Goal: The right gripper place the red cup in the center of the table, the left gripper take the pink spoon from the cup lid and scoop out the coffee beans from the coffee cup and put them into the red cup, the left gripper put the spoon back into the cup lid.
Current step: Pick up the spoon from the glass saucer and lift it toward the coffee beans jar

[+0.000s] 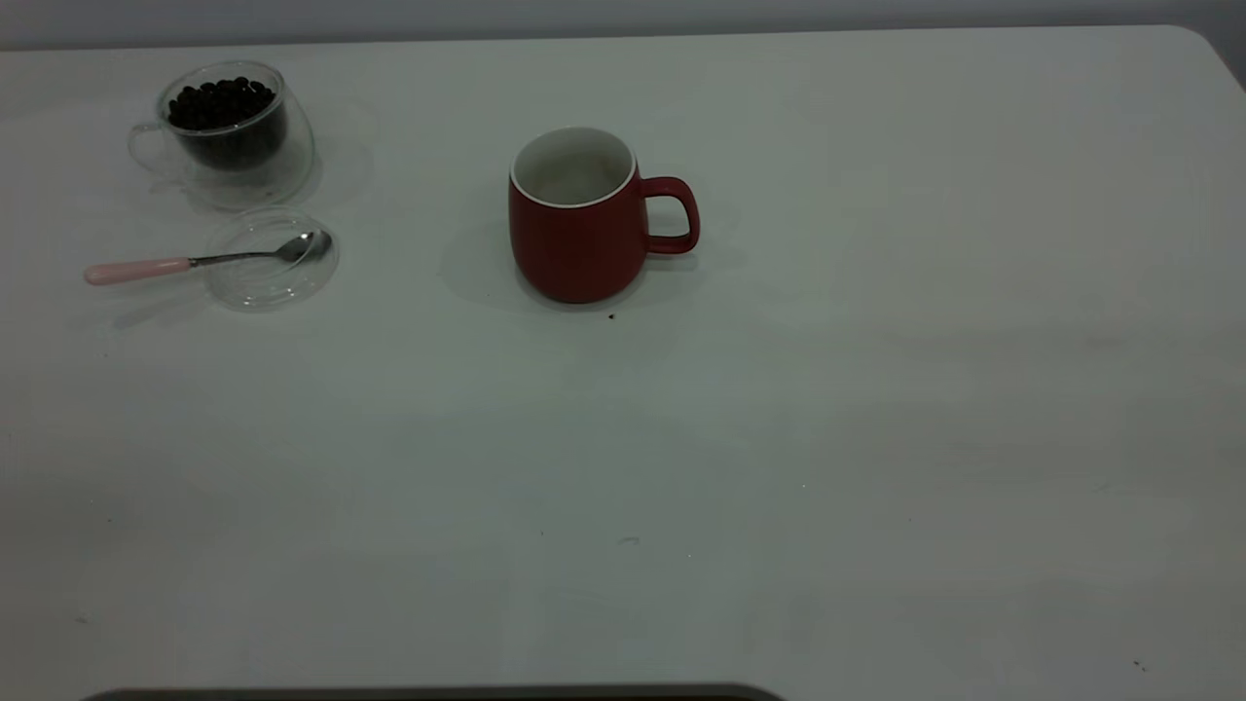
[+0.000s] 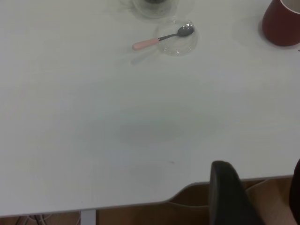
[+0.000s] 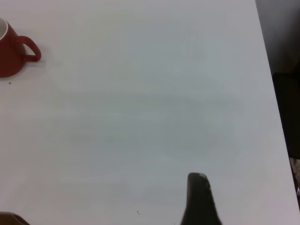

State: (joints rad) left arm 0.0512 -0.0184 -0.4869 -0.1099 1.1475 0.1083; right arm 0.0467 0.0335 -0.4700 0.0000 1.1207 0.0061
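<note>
The red cup (image 1: 580, 224) stands upright near the middle of the table (image 1: 876, 389), its handle toward the right; its inside looks empty. It also shows in the left wrist view (image 2: 282, 23) and the right wrist view (image 3: 9, 51). The coffee cup (image 1: 234, 131) with coffee beans (image 1: 220, 103) stands at the far left. In front of it lies the cup lid (image 1: 274, 261) with the pink spoon (image 1: 195, 261) resting on it, bowl on the lid, handle pointing left. My left gripper (image 2: 262, 187) is open and empty over the table's near edge, far from the spoon (image 2: 161, 38). My right gripper (image 3: 199, 199) hovers over bare table, far from the red cup.
Neither arm shows in the exterior view. The table's edge and rounded corner lie at the far right (image 1: 1207, 49). A tiny dark speck (image 1: 611, 315) lies just in front of the red cup.
</note>
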